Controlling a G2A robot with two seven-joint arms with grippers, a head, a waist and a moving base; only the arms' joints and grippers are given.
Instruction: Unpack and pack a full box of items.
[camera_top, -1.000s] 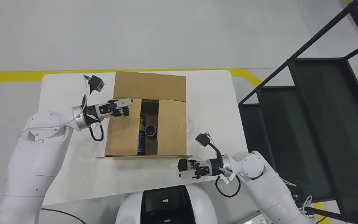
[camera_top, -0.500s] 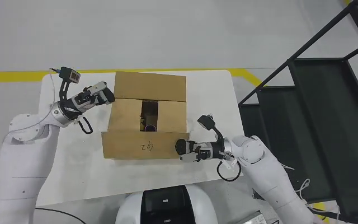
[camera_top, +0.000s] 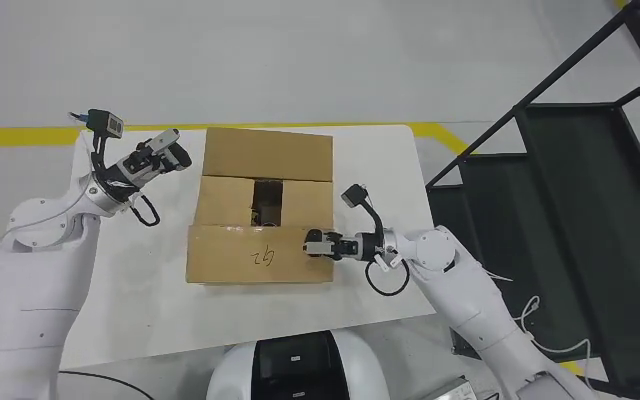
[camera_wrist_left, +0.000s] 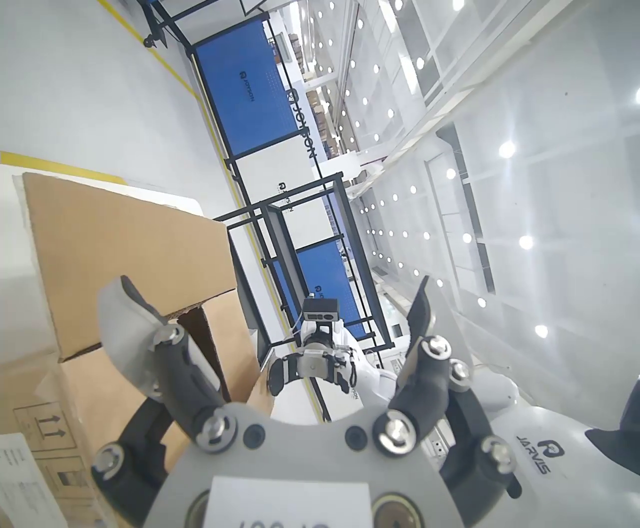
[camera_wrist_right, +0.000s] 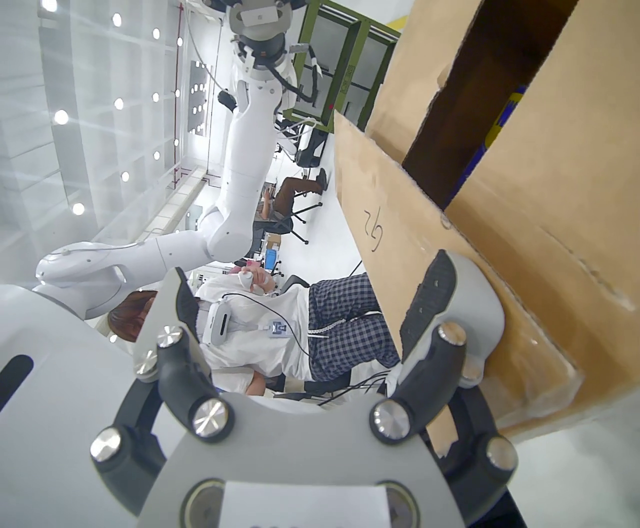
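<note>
The cardboard box (camera_top: 268, 153) stands in the middle of the white table. Its far flap lies outward, both side flaps are folded in, and a dark gap (camera_top: 266, 200) between the side flaps shows items inside, one of them blue (camera_wrist_right: 500, 130). The near flap (camera_top: 250, 257), marked with handwriting, is lifted over the box front. My right gripper (camera_top: 315, 243) (camera_wrist_right: 305, 295) is open at that flap's right end, with one finger (camera_wrist_right: 435, 290) pressed against its outer face. My left gripper (camera_top: 165, 152) (camera_wrist_left: 272, 300) is open and holds nothing, in the air beside the box's far left corner (camera_wrist_left: 125, 250).
Bare table top (camera_top: 130, 280) lies left of and in front of the box. A black metal stair frame (camera_top: 540, 180) stands just off the table's right side. A yellow floor line (camera_top: 40, 135) runs behind the table.
The near flap has swung up from lying outward to standing over the box front, pushed by my right gripper. My left gripper has pulled off the left side flap and back to the far left.
</note>
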